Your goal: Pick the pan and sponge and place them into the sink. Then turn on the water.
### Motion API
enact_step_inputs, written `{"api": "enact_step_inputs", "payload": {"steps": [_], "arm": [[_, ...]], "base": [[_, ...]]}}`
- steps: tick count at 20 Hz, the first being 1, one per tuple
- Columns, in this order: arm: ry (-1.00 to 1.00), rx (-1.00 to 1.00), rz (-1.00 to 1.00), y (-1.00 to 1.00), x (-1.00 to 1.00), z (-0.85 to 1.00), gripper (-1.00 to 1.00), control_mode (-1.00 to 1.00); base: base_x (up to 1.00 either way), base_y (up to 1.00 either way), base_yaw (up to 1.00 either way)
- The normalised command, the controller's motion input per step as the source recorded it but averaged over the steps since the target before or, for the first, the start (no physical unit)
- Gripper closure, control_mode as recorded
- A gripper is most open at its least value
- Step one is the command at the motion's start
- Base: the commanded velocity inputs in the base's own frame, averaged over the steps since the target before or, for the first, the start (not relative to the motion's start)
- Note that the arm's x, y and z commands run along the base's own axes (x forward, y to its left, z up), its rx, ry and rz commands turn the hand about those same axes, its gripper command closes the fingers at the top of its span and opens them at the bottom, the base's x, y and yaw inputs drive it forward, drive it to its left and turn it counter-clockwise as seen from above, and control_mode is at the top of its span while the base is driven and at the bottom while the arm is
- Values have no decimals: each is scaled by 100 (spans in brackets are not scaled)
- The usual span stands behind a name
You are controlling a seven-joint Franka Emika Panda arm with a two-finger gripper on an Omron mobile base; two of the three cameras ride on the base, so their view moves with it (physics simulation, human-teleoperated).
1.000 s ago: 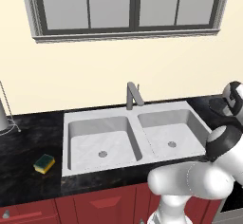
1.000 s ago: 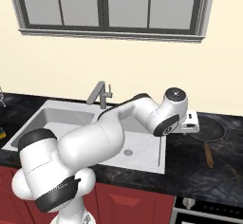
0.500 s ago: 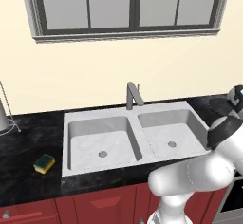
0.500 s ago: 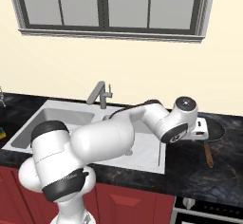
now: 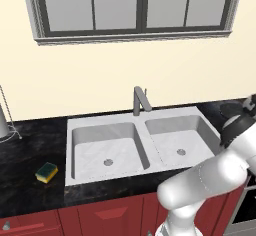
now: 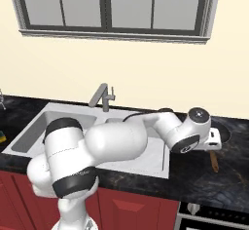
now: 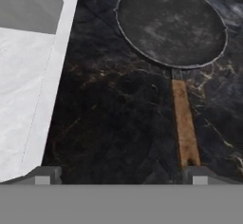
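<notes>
Two fingertips of the gripper stand wide above the bench; the pan looks stiff, front-heavy — best taken by its handle.

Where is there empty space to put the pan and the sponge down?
Both basins of the sink are bare. The left one lies nearest the sponge. There is free counter between the sink rim and the pan. It is crowded around the pan, where the open gripper hangs.
</notes>
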Motion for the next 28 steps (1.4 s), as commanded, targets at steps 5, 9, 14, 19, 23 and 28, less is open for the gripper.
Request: {"api": "enact_step_inputs", "payload": {"steps": [5,9,14,19,23,28], "arm": [[0,0,0,-32,12,-16,-100,-100],[0,0,0,-32,15,-17,-100,-100],[0,0,0,-32,14,-18,-100,-100],[0,0,0,-28,16,-24,-100,-100],[0,0,0,-23,19,-30,-100,-100],[1,0,0,-21,25,-30,-100,-100]], "base": [[0,0,0],[0,0,0],[0,0,0],[0,0,0],[0,0,0],[0,0,0]]}}
